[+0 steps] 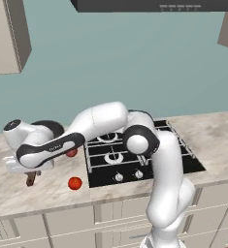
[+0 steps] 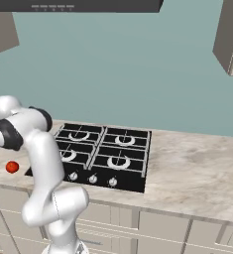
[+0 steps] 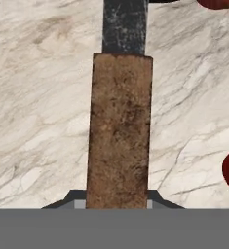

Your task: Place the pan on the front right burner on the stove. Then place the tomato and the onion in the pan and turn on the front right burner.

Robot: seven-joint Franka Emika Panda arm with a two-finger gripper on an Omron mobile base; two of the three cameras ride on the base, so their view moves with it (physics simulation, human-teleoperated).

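Marble-veined and pale, the table [image 1: 18, 193] spreads under and around our fingers [image 3: 117, 206]. Off to the right of them, well apart, lies the black stove [image 1: 193, 162], its front right burner [image 2: 119, 161] bare.

Next in size is the pan [image 1: 48, 127]: its dark bowl shows behind our forearm, beyond the fingers, and its brown wooden handle [image 3: 119, 131] runs straight back into them. Our fingers are closed on that handle near its free end, and the handle's end pokes out below the hand in the left base view. We cannot tell whether the pan is off the table yet.

We judge the pan stiff and fairly heavy, with the weight out at the bowl, so a hold this far back will let it droop or twist; a firm, level carry seems wise. The rough wood should give good friction.

Smallest are two red round things, one [image 1: 74, 183] on the table just beside the fingers, another [image 1: 72, 153] near the bowl.
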